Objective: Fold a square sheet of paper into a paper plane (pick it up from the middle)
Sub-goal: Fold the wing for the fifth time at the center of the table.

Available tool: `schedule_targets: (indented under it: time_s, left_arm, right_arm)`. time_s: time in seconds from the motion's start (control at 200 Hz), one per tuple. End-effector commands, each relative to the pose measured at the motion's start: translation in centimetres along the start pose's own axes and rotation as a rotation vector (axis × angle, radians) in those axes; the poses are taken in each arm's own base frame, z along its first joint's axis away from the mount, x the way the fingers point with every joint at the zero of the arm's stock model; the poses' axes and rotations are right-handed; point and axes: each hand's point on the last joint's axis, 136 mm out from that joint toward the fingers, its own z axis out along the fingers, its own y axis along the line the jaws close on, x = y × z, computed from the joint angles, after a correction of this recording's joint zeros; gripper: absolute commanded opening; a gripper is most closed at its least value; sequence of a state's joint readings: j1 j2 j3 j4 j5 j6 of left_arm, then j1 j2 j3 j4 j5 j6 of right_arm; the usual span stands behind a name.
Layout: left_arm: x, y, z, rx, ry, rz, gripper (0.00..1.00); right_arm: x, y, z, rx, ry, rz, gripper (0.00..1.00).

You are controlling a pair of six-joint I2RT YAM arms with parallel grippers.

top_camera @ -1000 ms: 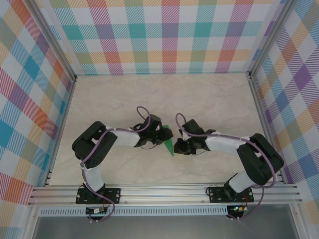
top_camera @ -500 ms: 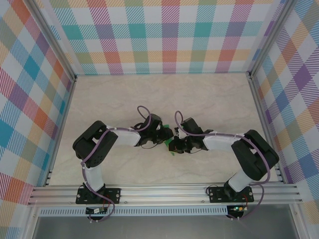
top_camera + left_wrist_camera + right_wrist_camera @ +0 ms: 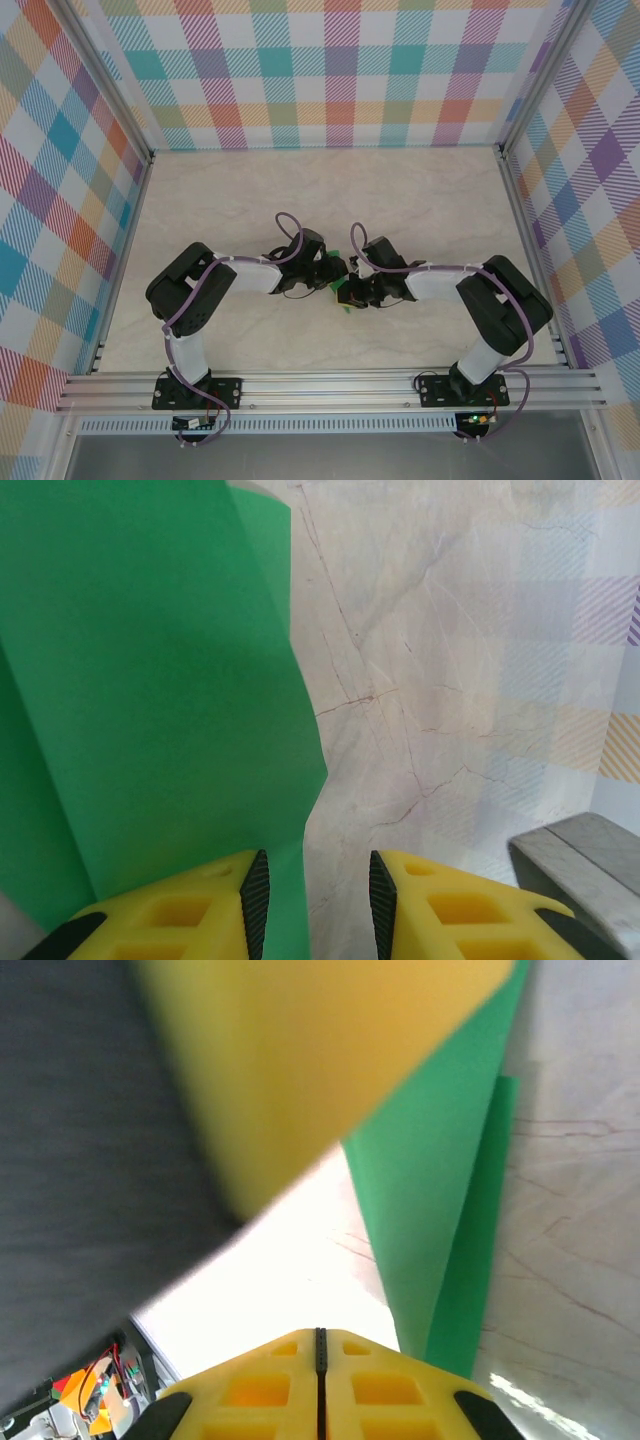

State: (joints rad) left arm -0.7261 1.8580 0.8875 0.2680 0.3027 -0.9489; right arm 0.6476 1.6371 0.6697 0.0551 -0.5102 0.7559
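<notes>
The green sheet of paper (image 3: 170,700) is folded into a slim shape with layered flaps and lies on the marble table (image 3: 420,200). In the top view only small bits of the paper (image 3: 345,304) show under the two grippers, which meet mid-table. My left gripper (image 3: 312,870) stands with its jaws apart, and the paper's edge lies in the gap beside the left pad without being pinched. My right gripper (image 3: 320,1335) is shut, pad against pad, with nothing visible between them. The paper (image 3: 440,1210) runs just to its right, touching or passing under the right finger.
Checkered walls close the table on three sides, and an aluminium rail (image 3: 330,385) runs along the near edge. A grey metal bar (image 3: 575,865) shows low on the right in the left wrist view. The left gripper's yellow finger (image 3: 300,1050) hangs blurred close above the right gripper.
My right gripper has moved left up against the left gripper and closed, now covering most of the green paper in the top view. The left arm has not moved.
</notes>
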Motion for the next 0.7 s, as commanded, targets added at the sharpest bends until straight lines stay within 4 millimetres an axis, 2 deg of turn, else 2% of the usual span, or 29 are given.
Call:
schedule_targets:
  time_s: [0.0,0.15,0.43,0.56,0.695]
  left_arm:
    - [2.8,5.7,1.1,-0.183,0.086,-0.034,0.35]
    - [2.7,5.9,1.2,-0.189,0.082,-0.039,0.35]
    - [2.8,6.1,1.2,-0.195,0.083,-0.042,0.35]
    - [2.8,6.0,1.2,-0.192,0.084,-0.04,0.35]
    - [2.8,6.1,1.2,-0.193,0.089,-0.042,0.35]
  right_arm:
    - [1.3,-1.7,0.7,0.006,0.043,0.05,0.07]
    - [2.8,-3.2,0.8,0.032,0.069,0.091,0.07]
    - [4.9,-4.2,-0.4,0.078,0.103,0.103,0.07]
    - [4.4,-2.7,-1.0,0.034,0.082,0.077,0.07]
    - [2.2,-0.2,-2.1,-0.014,-0.013,0.039,0.09]
